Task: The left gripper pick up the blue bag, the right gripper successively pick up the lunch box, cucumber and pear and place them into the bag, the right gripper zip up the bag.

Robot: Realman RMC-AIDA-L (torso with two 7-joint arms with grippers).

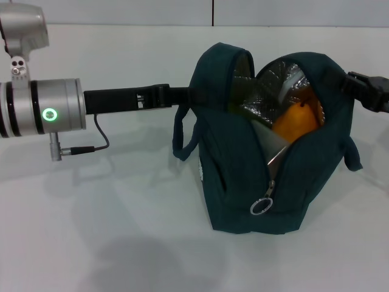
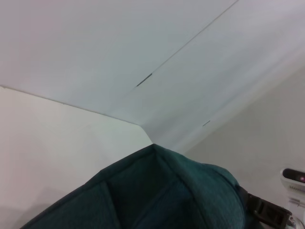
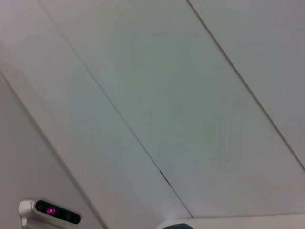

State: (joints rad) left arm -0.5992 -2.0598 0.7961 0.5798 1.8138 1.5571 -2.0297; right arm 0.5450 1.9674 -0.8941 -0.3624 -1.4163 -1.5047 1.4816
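On the white table (image 1: pixel 121 243), nearest the camera, the blue bag (image 1: pixel 243 201) stands upright and unzipped, the pear (image 1: pixel 296 123) inside. Behind, the left gripper (image 1: pixel 182 95) is clamped on its left rim; the right gripper (image 1: pixel 368 90) touches its right rim, finger state indeterminate.

Even, bright overhead light; soft shadow pools at seven o'clock of the blue bag (image 1: pixel 276 152), foil lining glinting.
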